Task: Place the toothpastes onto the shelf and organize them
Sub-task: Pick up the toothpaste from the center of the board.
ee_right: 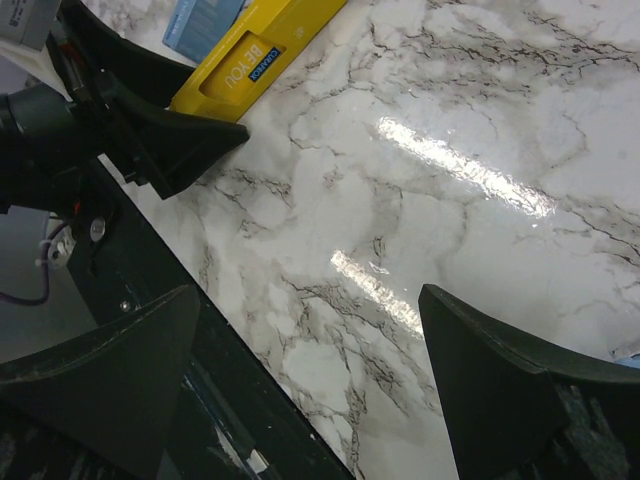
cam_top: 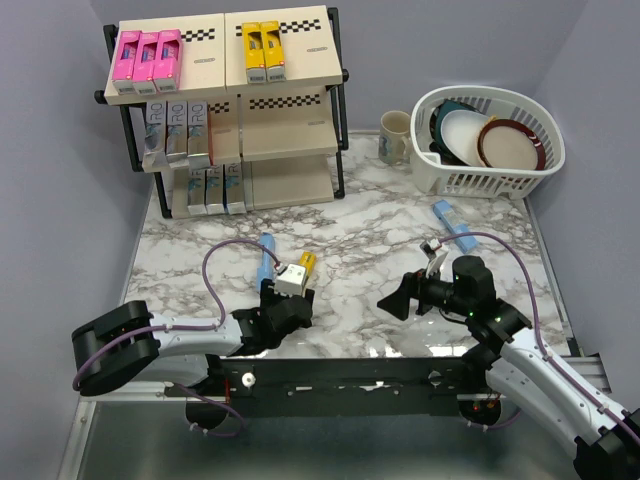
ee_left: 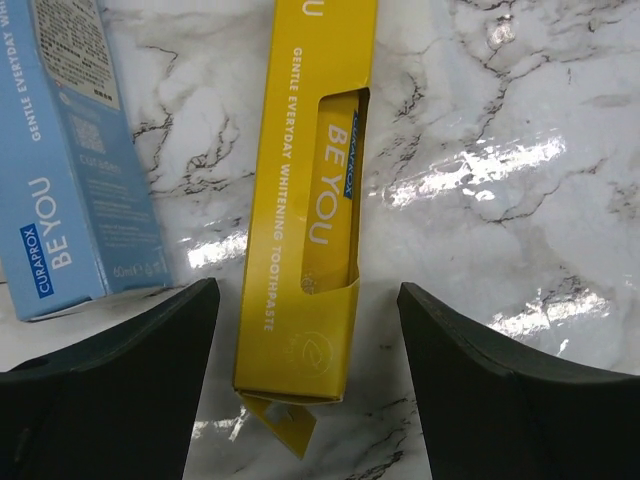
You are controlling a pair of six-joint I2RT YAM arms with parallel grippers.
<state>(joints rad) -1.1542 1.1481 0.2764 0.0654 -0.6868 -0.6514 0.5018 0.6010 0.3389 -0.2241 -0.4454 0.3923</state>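
Note:
The shelf (cam_top: 290,140) stands at the back left with pink toothpastes (cam_top: 147,55) and yellow ones (cam_top: 263,50) on its top board, and silver and blue cartons on the lower boards. On the marble a yellow toothpaste carton (ee_left: 305,250) lies beside a light blue one (ee_left: 75,170). My left gripper (ee_left: 305,290) straddles the yellow carton's near end, open, with a gap on each side. My right gripper (ee_right: 310,300) stands open over bare marble, pointing towards the left one. Another light blue carton (cam_top: 455,225) lies at the right.
At the back right, a white dish basket (cam_top: 440,178) holds plates and bowls, with a mug (cam_top: 395,135) beside it. The black base rail (cam_top: 350,385) runs along the near edge. The yellow carton's end flap (ee_left: 285,425) hangs open.

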